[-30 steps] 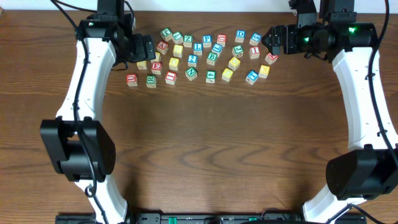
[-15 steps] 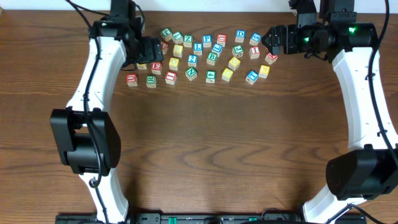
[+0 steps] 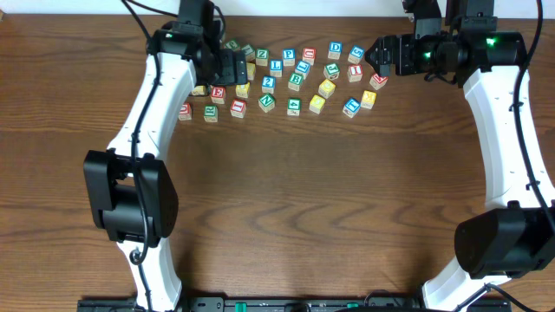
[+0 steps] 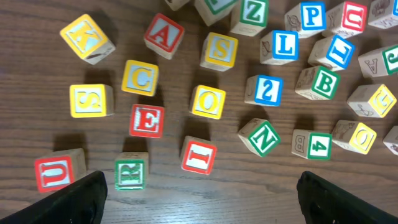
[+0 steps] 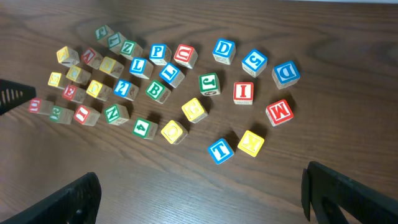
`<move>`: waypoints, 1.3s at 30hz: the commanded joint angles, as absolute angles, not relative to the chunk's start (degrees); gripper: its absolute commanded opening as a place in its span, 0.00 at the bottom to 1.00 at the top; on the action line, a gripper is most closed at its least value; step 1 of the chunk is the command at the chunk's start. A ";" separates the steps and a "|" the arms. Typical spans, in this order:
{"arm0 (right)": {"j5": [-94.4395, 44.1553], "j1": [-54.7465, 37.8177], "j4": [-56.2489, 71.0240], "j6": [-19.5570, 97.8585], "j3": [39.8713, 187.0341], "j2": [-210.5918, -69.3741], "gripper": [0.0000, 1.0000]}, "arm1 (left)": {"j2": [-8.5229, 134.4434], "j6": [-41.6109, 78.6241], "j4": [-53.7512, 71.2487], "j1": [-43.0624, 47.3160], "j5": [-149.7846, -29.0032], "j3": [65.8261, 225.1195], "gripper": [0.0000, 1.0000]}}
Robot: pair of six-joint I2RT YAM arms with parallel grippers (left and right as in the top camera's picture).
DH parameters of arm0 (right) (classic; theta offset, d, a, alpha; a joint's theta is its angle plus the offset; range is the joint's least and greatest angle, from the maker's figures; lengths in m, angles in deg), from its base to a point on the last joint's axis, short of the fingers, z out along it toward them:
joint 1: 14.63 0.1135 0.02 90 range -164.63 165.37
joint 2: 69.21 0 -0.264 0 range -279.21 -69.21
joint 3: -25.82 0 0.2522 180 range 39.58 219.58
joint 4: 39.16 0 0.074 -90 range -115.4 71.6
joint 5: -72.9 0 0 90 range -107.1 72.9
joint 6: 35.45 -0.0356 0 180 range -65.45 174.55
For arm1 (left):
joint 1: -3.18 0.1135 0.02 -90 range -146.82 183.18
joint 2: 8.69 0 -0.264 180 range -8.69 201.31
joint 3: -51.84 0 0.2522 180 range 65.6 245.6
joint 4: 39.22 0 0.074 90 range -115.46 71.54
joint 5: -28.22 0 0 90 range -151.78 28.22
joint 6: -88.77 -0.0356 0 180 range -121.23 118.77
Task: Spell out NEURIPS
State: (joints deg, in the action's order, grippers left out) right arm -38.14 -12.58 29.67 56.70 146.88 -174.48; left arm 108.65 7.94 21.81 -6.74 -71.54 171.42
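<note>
**A:** What does the overhead view give?

**B:** The left gripper [image 3: 238,65] hangs over the left end of the cube scatter [image 3: 296,81] near the table's [image 3: 277,199] far edge. It and its arm hide several cubes there. The right gripper [image 3: 377,54] sits just beside the scatter's right end. From up there the letters are too small to read with confidence.

**A:** And the left wrist view?

**B:** The 2 dark fingertips [image 4: 74,199] stand wide apart in the bottom corners, with only bare wood between them. Just above lie the red U cube [image 4: 57,172], the green R cube [image 4: 131,172], the red I cube [image 4: 199,155] and the red E cube [image 4: 147,120], none touching another. The green N cube [image 4: 263,137] sits turned at an angle. 1 yellow S cube [image 4: 91,99] lies at the left. The blue P cube [image 4: 311,15] is near the top edge. Cubes along the top and right edges are cut off.

**A:** The right wrist view?

**B:** Its fingers [image 5: 348,196] are also spread and grasp nothing, well short of the cubes. The red M cube [image 5: 278,112] and the blue T cube [image 5: 220,150] read clearly. The far-left cubes are small and blurred, so their letters cannot be told.
</note>
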 commanded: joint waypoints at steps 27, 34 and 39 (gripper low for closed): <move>-38.64 -12.61 29.74 57.20 148.19 -174.18 0.98 | 109.66 9.36 46.42 -9.97 -57.15 197.56 0.96; -38.62 -12.61 29.74 57.20 148.19 -174.18 0.99 | 109.66 11.68 49.06 -6.28 -57.24 197.49 0.96; -38.64 -12.61 29.74 57.20 148.19 -174.18 0.99 | 109.66 12.62 49.89 -4.05 -59.45 197.49 0.96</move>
State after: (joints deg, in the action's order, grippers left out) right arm -38.14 -12.58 29.67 56.70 146.88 -174.48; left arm 109.83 11.22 49.22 -4.99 -58.68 196.57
